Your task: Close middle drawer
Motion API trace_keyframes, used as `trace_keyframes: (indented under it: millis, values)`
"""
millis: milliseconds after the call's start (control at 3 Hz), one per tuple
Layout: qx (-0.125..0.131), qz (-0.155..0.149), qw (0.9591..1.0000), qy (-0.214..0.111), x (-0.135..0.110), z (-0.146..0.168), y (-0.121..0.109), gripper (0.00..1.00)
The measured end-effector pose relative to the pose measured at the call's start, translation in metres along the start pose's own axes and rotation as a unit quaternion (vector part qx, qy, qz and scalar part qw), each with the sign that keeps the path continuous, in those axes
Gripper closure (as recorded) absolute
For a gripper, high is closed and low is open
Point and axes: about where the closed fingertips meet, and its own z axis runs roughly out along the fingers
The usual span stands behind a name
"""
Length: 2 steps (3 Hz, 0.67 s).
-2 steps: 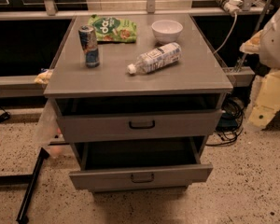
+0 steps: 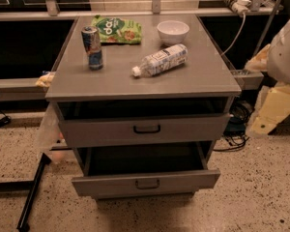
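**Middle drawer pulled out of a grey bench, robot arm off to the right**

We look down from the front at a grey metal bench [image 2: 198,79] standing on a speckled floor [image 2: 261,192]. Its middle drawer [image 2: 183,181] is pulled well out toward us. The flat front sits low in the view, with a small dark handle [image 2: 147,183] at its centre. The part of its inside that shows is dark, and we cannot make out any contents. Above it, the top drawer [image 2: 101,129] is also out a little, though less far, with a dark gap between its front and the bench surface.

Four things rest on the bench. A can [image 2: 92,47] stands upright on the left side. A green snack bag [image 2: 117,29] lies flat at the back left, just behind the can. A white bowl [image 2: 172,31] sits at the back, to the right of the bag. A plastic bottle [image 2: 160,60] lies on its side near the middle, its white cap pointing to the front left, apart from both can and bowl.

The end effector [image 2: 273,112] is at the right edge of the view. It appears as a cream-coloured piece hanging below the rounded white arm [image 2: 287,52]. It is beside the bench without touching it, higher than the bench top and well apart from the middle drawer's handle. It is set wide.
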Motion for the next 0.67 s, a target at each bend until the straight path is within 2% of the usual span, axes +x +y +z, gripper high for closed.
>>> trace_keyframes:
  millis: [333,667]
  values:
    - [-0.011,0.012,0.9997,-0.016,0.014,0.040,0.012,0.42]
    - [-0.027,0.024,0.9985,-0.042,0.026,0.093,0.028,0.65]
